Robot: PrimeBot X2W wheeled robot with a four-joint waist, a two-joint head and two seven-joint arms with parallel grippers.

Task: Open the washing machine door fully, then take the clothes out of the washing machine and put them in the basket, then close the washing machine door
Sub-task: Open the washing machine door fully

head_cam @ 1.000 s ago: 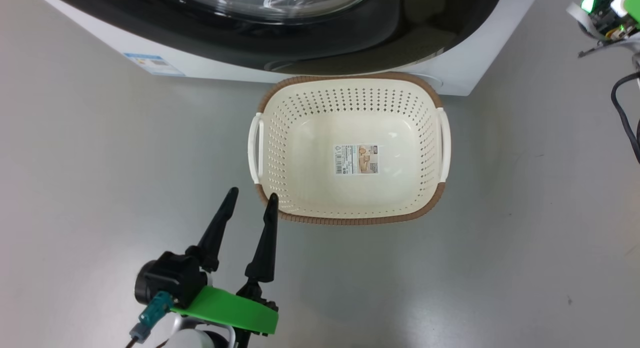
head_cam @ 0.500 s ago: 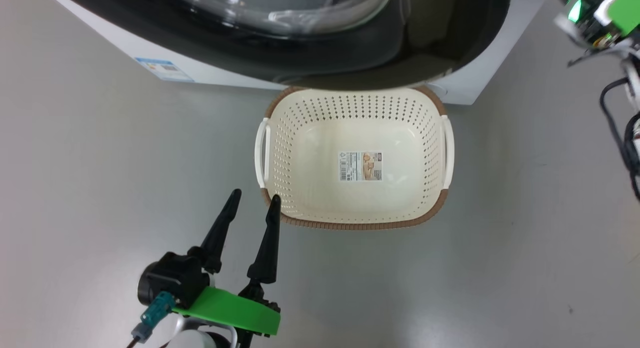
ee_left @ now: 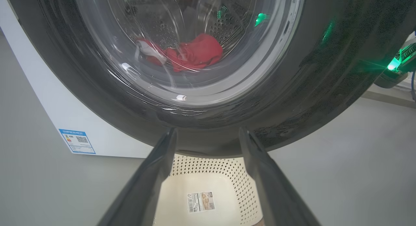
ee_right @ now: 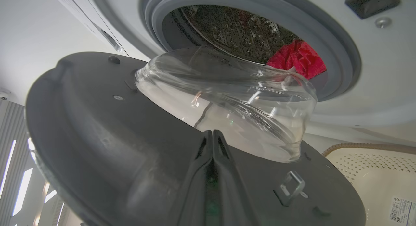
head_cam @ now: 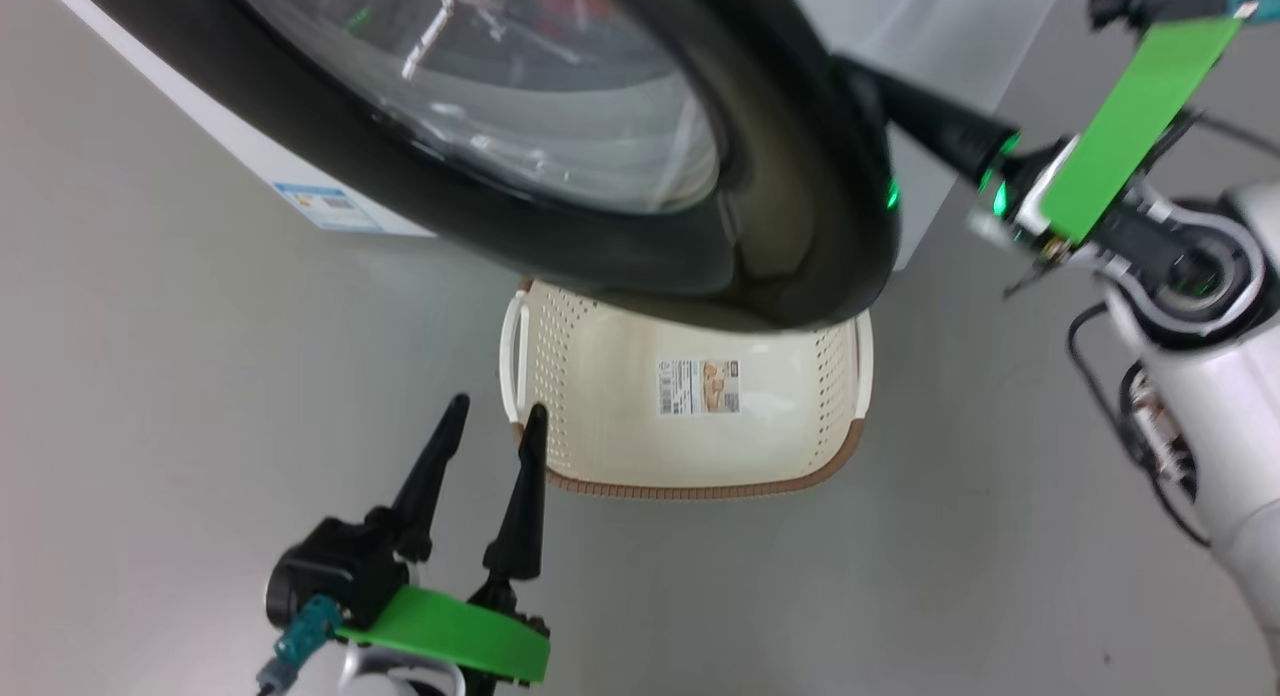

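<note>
Head view, with both wrist views, gives us one door (head_cam: 800, 176) hanging over one basket (head_cam: 680, 491), our left hand (head_cam: 498, 406) spread wide just beside its corner, our right hand (ee_right: 213, 135) pinched closed behind the door's rim, one red clothes bundle (ee_left: 191, 54) inside the washing machine (ee_left: 48, 99).

The head camera looked steeply down on the washing machine door (head_cam: 820, 206) and the basket (head_cam: 620, 446). The left wrist camera faced the door's front closely, and the right wrist camera faced its inner side.
</note>
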